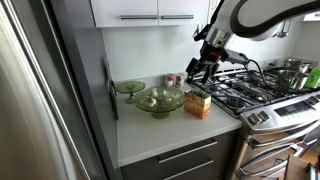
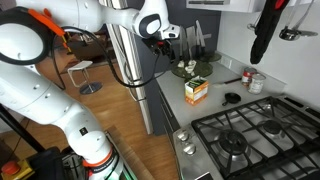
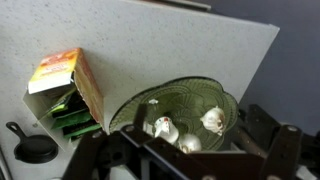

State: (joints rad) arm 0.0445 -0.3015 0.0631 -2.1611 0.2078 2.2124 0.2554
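Stainless fridge door [image 1: 35, 100] crowds the near edge in an exterior view, and past it we get the pale counter [image 1: 150, 135] with a green glass plate [image 1: 130, 87], a glass bowl [image 1: 160, 108] and an orange box [image 1: 198, 104] in a row, the stove [image 1: 265, 95] beyond. We see the gripper [image 1: 203, 70] hanging over the box end of that row, near the bowl and touching nothing. Our read: nothing is lifted, the bowl stands on the counter, and any grasp is yet to be made. Next, in an exterior view, the white arm [image 2: 45, 70] looms closest, with the burners [image 2: 240, 135] low in the picture. The gripper [image 2: 168, 38] floats well clear above the bowl [image 2: 186, 70], a height gap we judge better here. We also pick up a small black pan [image 2: 232, 98] by the box [image 2: 196, 91]. Now the wrist view, and we are looking down past the gripper [image 3: 190, 152]. Its fingers [image 3: 282, 150] are spread wide with nothing between them. The bowl [image 3: 200, 86] sits just ahead, holding white bulbs [image 3: 212, 120], garlic by the look of them. The box [image 3: 62, 80] stands open with green packets [image 3: 72, 118] inside, detail that the exterior views give us less clearly. What this view cannot tell us is how high we hang.
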